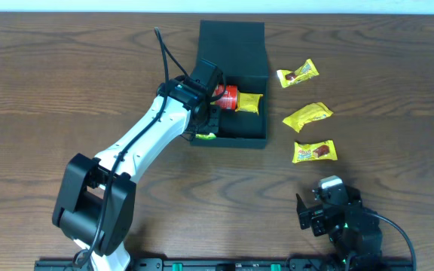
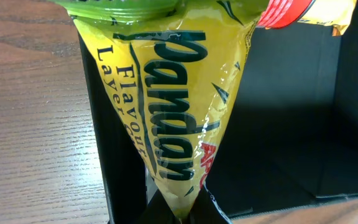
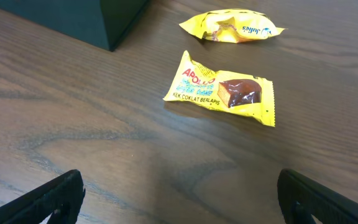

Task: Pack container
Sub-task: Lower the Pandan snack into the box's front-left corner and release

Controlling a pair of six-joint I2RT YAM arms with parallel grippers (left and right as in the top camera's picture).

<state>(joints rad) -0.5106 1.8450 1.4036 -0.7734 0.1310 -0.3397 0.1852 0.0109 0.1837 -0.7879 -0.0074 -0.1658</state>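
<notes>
The container sits open on the tabletop with its lid thrown back on the far side, and the left arm is reaching into it. The left end effector is pinched tight on one end of the pandan packet. The packet hangs away from the grip, its long axis running close along the container's left wall near the front-left corner. Whether its far end is quite clear of that wall's rim I cannot tell. The dark floor lies just to the inner side of the packet, so the release probably needs only a slight shift toward the container's middle before the jaws part. A red can and a yellow packet lie inside, touching each other, toward the container's middle.

The right end effector stands wide open and holds nothing, well off the container's front-right corner. To the container's right lie the chocolate-cake packet, the crumpled packet beyond it, and the far packet. The right arm is nearer to all three. The chocolate-cake packet lies flat, its long axis running from one finger toward the other, so a wrist turn may be needed to close across its short side
</notes>
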